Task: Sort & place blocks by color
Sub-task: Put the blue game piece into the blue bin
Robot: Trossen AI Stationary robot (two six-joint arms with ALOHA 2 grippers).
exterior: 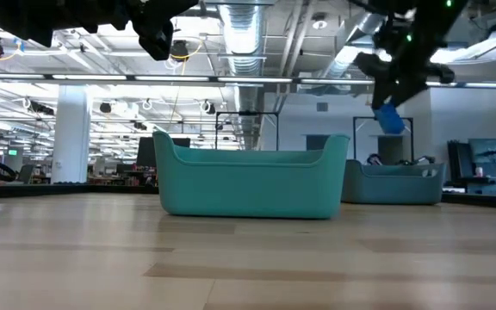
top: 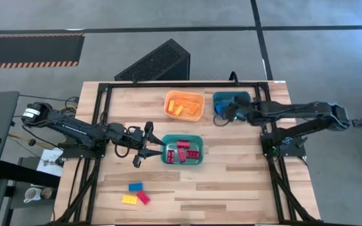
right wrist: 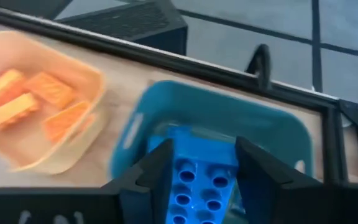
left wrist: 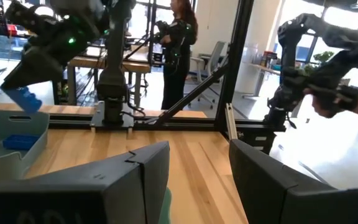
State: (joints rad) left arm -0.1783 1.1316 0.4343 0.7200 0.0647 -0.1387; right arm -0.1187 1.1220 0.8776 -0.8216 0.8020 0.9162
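Observation:
My right gripper hangs over the blue bin at the table's far right, shut on a blue studded brick. Another blue brick lies inside that bin. My left gripper is open and holds nothing; it hovers beside the left wall of the teal bin, which holds several red bricks. The orange bin holds yellow bricks. A blue brick, a yellow brick and a red brick lie flat on the table near its front left. My right gripper pinches the blue brick by its two long sides between both fingers, studs facing the wrist camera. The fingers come from above, slanting down. The brick is lifted clear, tilted below the fingertips, above the blue bin.
A black metal frame runs along the table's far edge and sides. A dark perforated box stands on the floor behind the table. A person stands in the room beyond. Bare wood lies at the front right.

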